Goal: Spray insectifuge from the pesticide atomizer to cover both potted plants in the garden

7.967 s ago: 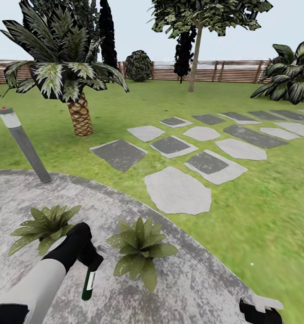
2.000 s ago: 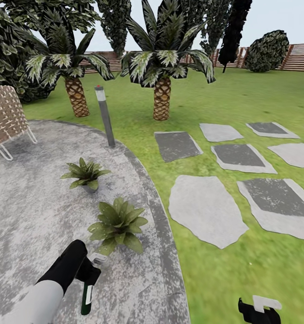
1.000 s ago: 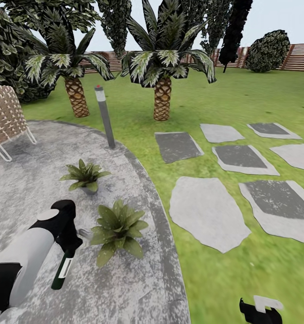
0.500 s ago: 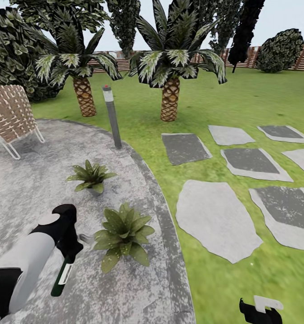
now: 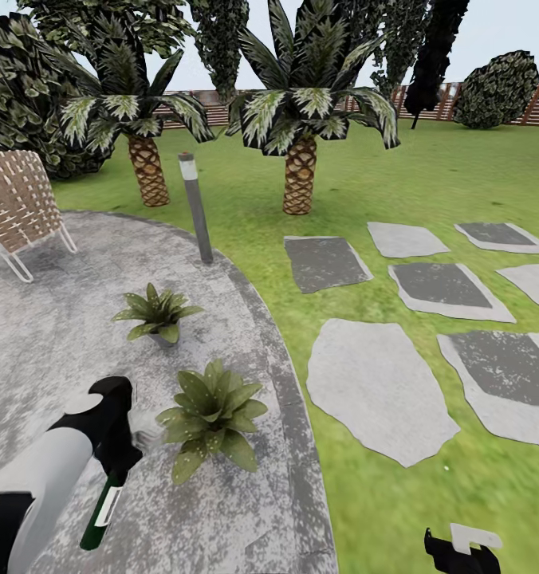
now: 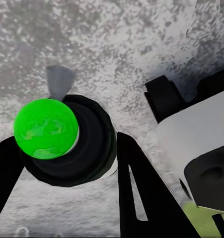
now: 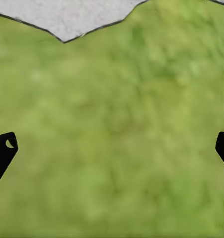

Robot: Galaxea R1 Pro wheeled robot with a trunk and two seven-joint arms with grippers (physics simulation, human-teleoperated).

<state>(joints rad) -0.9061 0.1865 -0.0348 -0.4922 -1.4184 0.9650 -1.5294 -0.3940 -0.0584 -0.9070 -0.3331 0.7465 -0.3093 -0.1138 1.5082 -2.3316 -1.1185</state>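
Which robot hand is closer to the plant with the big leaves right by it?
Left. The left hand with the pesticide atomizer is beside the nearer potted plant; the right hand hangs over the lawn, farther away.

White forearm [image 5: 38, 486], black fingers [image 6: 141, 198]

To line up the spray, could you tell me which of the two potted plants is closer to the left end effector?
The nearer potted plant, right beside the left end effector; the other potted plant sits farther up the patio.
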